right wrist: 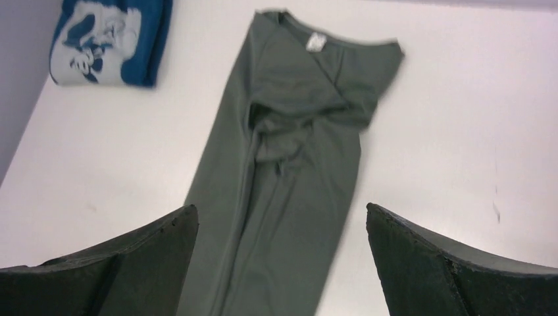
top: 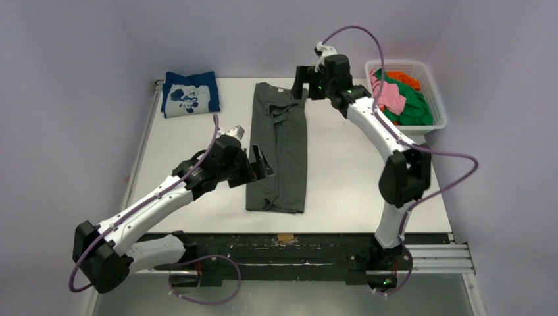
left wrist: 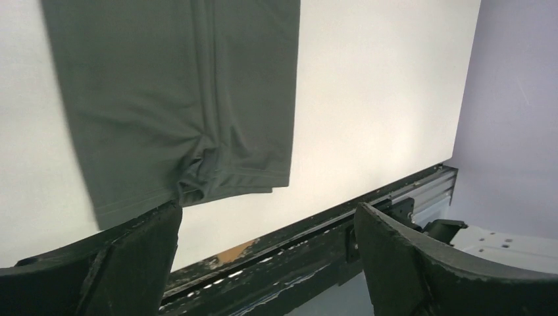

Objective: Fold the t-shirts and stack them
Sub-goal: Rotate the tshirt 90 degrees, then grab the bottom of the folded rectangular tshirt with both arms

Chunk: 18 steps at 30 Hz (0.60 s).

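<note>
Grey tee point(top: 279, 148) folded lengthwise on surface point(top: 355, 164), left claw point(top: 261, 163) near hem, right claw point(top: 301, 84) near collar — both wide open, empty

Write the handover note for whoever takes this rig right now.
Left end effector: open, empty, by the left edge of the grey t-shirt, near the hem.
Right end effector: open, empty, over its collar end.
Done: navy t-shirt folded at the far left corner; grey one folded lengthwise into a strip mid-table.
To do: fold the grey strip crosswise, stack it on the navy one, then do the green, pink and orange shirts in the basket.
</note>
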{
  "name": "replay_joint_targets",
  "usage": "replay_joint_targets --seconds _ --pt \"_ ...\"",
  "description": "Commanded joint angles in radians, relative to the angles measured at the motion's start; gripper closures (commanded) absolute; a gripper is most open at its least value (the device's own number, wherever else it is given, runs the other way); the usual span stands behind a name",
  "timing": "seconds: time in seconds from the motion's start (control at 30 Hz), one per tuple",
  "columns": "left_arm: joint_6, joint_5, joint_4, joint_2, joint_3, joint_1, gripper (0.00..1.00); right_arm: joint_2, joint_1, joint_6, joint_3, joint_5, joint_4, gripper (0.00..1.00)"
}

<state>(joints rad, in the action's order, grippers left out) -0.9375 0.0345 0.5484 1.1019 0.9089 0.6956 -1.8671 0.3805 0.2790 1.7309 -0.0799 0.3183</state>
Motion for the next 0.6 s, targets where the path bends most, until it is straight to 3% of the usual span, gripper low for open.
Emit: replay_joint_targets --seconds 0.0,0.1,0.23,0.4,0.57 --pt "0.089 -0.045 0.137 -0.086 -0.145 -0.080 0.00 0.216 0.019 0.080 -0.377 -0.002 0.066 0.03" --pt "0.126 0.095 0.073 -0.094 -0.247 -0.182 0.01 0.377 0.076 0.180 -0.619 -0.005 0.074 0.04" --pt "0.166 0.240 -0.029 -0.023 -0.311 -0.199 0.10 0.512 0.188 0.317 -0.860 -0.064 0.074 0.08" --pt "0.208 0.282 -0.074 0.115 -0.299 -0.199 0.22 0.564 0.314 0.392 -1.005 -0.058 0.069 0.17" --pt "0.229 0.275 -0.067 0.228 -0.260 -0.198 0.43 0.508 0.402 0.424 -1.035 -0.077 0.011 0.29"
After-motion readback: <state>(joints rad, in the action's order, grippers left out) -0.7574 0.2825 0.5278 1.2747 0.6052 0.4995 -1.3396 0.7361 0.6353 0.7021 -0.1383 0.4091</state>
